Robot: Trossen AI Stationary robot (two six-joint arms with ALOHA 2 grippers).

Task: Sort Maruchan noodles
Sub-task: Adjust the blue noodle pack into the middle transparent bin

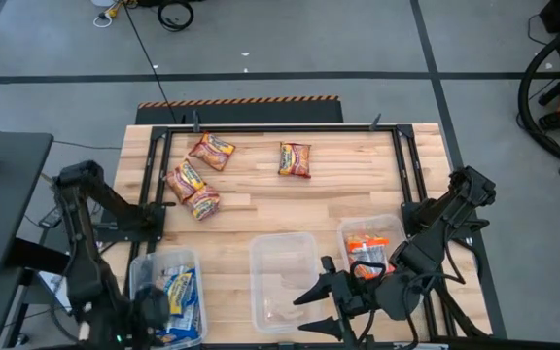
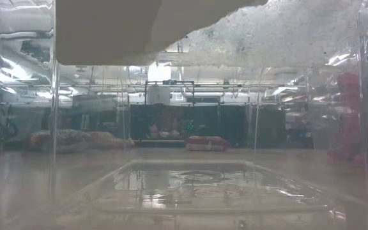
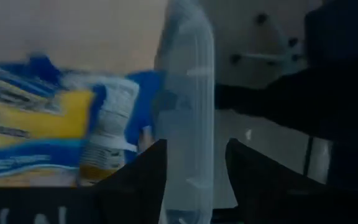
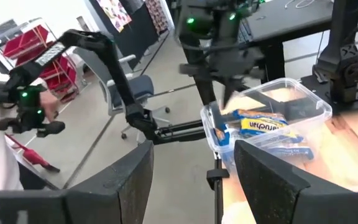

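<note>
Nearest the robot sit three bins: the left bin (image 1: 166,297) with blue packets (image 1: 180,294), the middle bin (image 1: 285,282) with no packet in it that I can see, the right bin (image 1: 371,245) with orange packets (image 1: 367,246). The left gripper (image 3: 194,163) hangs at the left bin's edge, fingers apart above its clear wall, a blue packet below them, nothing clamped. The right gripper (image 1: 327,295) hangs high at about 5 o'clock over the table, between the middle and right bins, jaws apart and empty.

Far side, well apart from both: three dark red packets (image 1: 194,178) clustered at 11 o'clock, long axes slanted, and a fourth red packet (image 1: 295,159) alone near 12, long axis running away from the robot. The cluster lies on the left arm's side, so the left gripper looks the likelier for it; the lone one sits nearly midway between arms.

The low view looks through the middle bin's walls, so the packets there blur; both grippers are hidden from it
</note>
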